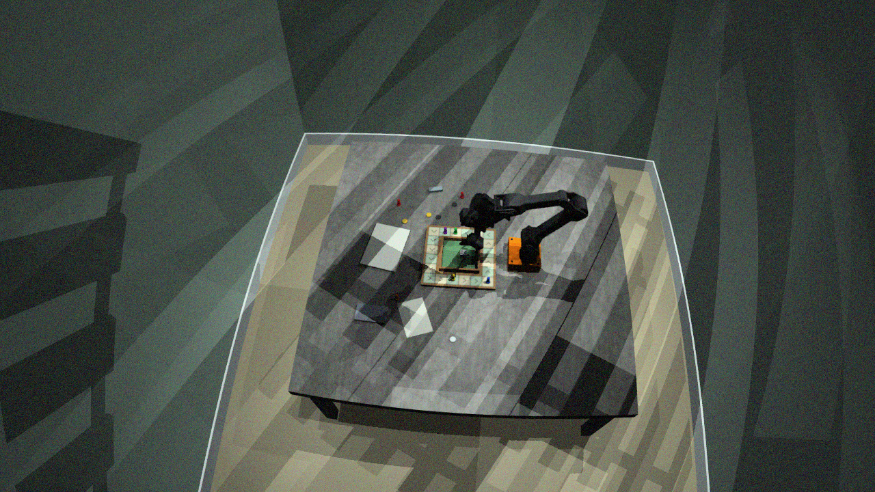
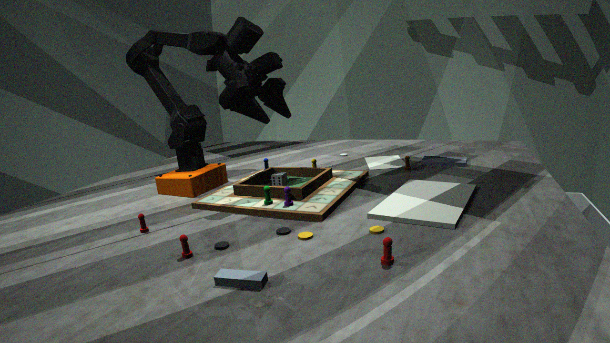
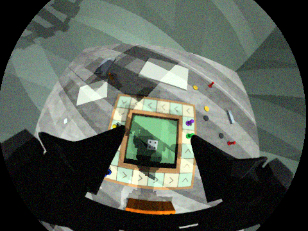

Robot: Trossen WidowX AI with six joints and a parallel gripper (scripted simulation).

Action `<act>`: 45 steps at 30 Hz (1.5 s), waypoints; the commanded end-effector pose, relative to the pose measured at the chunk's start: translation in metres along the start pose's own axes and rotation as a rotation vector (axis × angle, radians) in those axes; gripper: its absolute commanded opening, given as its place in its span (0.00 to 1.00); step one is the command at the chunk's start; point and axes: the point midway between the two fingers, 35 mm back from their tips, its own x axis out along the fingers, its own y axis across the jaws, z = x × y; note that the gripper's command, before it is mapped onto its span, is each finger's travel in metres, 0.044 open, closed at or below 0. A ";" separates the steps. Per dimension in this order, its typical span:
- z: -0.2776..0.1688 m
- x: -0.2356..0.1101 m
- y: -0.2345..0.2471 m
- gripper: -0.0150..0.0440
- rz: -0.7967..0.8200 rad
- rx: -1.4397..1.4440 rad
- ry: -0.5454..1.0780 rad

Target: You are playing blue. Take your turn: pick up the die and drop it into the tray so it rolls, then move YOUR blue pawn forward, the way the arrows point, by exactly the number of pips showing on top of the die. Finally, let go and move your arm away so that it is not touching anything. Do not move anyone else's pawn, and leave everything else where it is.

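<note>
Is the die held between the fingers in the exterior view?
No, the die sits inside the tray, below the open, empty gripper.

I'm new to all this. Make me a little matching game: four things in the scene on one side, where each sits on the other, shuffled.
Things:
1. die
2. hand
3. green pawn
4. grey block

Places:
A. on the board's track, beside the purple pawn
B. in the air, open
C. on the table, off the board
D. inside the tray

Pairs: 1-D, 2-B, 3-A, 4-C
</note>
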 end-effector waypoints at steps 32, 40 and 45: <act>-0.117 -0.012 0.111 0.59 -0.083 0.264 0.712; -0.117 -0.010 0.114 0.59 -0.083 0.264 0.712; -0.126 0.000 0.114 0.59 -0.083 0.264 0.712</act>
